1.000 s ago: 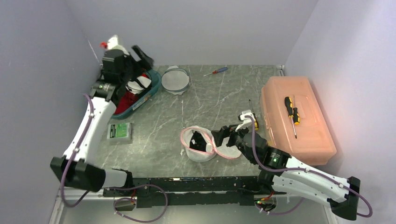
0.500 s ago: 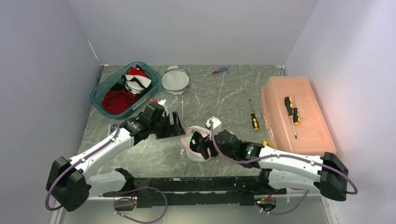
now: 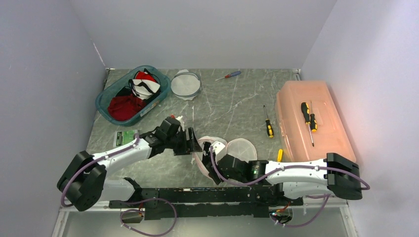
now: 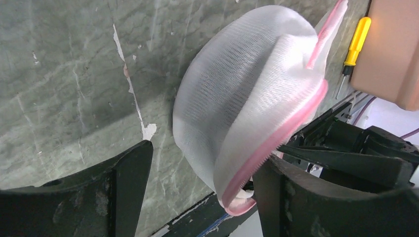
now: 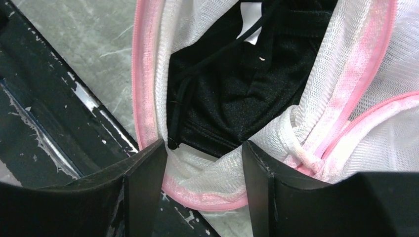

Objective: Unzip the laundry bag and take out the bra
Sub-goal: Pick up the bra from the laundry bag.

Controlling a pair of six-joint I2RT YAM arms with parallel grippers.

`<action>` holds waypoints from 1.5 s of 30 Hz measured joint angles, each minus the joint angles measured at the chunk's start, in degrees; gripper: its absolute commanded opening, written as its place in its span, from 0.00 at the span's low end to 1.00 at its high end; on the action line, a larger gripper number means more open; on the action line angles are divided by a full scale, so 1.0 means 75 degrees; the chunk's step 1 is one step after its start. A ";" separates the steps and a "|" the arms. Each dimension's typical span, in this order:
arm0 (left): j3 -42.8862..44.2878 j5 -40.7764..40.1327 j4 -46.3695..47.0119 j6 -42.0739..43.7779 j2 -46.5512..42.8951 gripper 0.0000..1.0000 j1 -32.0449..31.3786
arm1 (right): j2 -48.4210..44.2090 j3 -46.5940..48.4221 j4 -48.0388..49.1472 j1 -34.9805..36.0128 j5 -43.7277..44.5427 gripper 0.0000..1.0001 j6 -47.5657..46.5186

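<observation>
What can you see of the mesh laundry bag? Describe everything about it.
The laundry bag is a rounded pouch of white mesh with a pink zip edge. It lies unzipped on the grey marbled table, near the front edge. A black bra sits inside. The open left gripper flanks its side, and the open right gripper straddles its pink rim.

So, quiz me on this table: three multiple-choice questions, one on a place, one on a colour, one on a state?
1. Where is the clothes basket? A back left B front right C dead centre
2. The mesh bag has a trim that is: A green B pink C blue
3. The mesh bag is: A zipped shut B empty C open, black garment inside
Answers: A, it sits far left near the back wall. B, pink in both close views. C, black cloth shows through its open mouth.
</observation>
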 measured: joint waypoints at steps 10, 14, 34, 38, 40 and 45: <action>-0.0259 0.0329 0.0731 -0.0073 0.0064 0.48 -0.0157 | -0.0431 -0.0012 -0.0096 0.0023 0.0714 0.80 0.0504; -0.0262 0.0061 0.0644 0.0108 -0.0286 0.28 -0.0289 | -0.1478 -0.0009 -0.0006 -0.0003 0.1478 0.74 0.0743; -0.1067 -0.1751 0.0609 0.0271 -0.0198 0.03 -0.0982 | 0.1276 0.1323 0.0501 -0.1399 0.0163 0.70 0.1081; -0.1212 -0.1865 0.0697 0.0242 0.0076 0.03 -0.0994 | 0.1955 0.1641 0.0449 -0.1399 -0.0067 0.73 0.1084; -0.1294 -0.1862 0.0766 0.0216 0.0105 0.03 -0.0997 | 0.2221 0.1749 0.0446 -0.1399 -0.0099 0.74 0.1078; -0.1411 -0.1865 0.1084 0.0219 0.0102 0.03 -0.1000 | 0.2804 0.2119 0.0294 -0.1384 -0.0061 0.74 0.0997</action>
